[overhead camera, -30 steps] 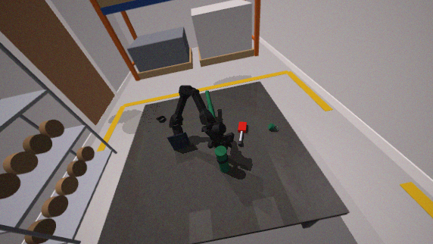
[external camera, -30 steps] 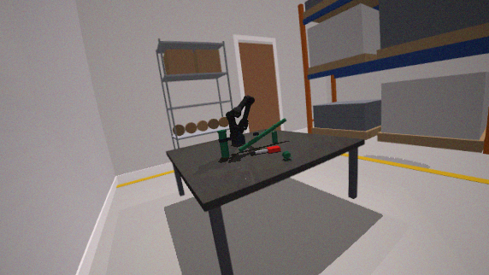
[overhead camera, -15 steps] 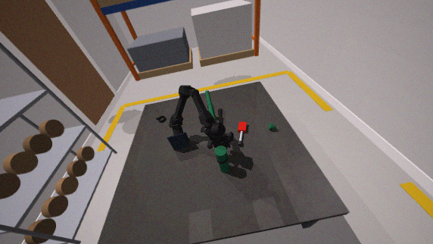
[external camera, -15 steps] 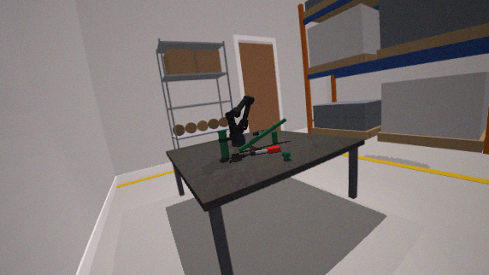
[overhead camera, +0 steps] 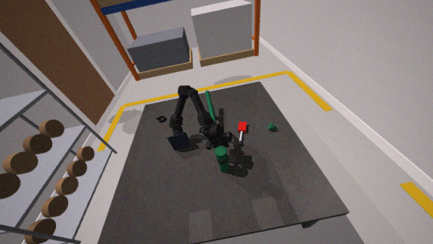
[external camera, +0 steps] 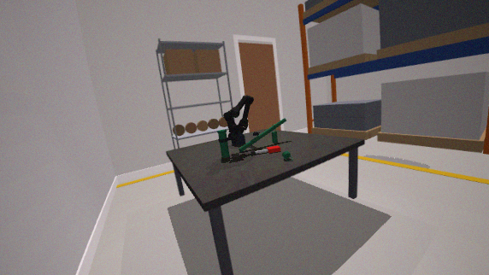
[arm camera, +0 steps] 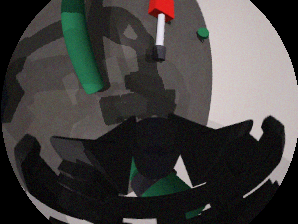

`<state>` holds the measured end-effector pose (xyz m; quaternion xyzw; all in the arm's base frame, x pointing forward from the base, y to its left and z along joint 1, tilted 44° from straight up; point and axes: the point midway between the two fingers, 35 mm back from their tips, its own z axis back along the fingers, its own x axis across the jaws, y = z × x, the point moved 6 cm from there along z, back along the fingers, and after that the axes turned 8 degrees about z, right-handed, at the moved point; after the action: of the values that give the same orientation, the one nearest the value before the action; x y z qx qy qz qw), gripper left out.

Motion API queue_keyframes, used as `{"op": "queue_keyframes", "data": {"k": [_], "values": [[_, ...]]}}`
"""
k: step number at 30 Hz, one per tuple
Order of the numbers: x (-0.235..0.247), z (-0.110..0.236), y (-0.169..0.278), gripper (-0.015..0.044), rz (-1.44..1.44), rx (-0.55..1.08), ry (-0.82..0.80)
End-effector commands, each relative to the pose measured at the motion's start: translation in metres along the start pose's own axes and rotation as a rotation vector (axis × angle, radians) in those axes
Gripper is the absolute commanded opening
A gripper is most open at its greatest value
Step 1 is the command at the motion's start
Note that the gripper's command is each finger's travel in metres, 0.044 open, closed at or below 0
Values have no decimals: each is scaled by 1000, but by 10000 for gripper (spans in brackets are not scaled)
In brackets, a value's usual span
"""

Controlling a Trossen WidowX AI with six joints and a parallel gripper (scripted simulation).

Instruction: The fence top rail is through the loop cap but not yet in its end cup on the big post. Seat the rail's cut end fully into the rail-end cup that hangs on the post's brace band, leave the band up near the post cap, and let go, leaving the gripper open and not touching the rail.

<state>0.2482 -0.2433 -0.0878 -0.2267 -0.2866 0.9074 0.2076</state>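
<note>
table (external camera: 299,171) holds red-headed tool (overhead camera: 241,130) beside hand (overhead camera: 219,141).

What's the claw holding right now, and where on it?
The claw is not holding the green rail; its cut end lies free, ahead of the fingers.

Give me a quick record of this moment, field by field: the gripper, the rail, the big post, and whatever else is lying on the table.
gripper: off the green rail, low over the table
rail: green, tilted, far end raised, low end down near the gripper
big post: green, upright, beside the gripper
rail seated in end cup: not visible; cannot confirm
red-handled tool: lying on the table, apart from the gripper
small green part: lying alone, farther out
table: dark top
</note>
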Motion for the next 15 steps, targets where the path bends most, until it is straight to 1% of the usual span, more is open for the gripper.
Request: {"op": "queue_keyframes", "data": {"k": [1, 15], "values": [[5, 1, 0, 0, 28, -21, 0], [11, 4, 2, 0, 93, -58, 5]]}}
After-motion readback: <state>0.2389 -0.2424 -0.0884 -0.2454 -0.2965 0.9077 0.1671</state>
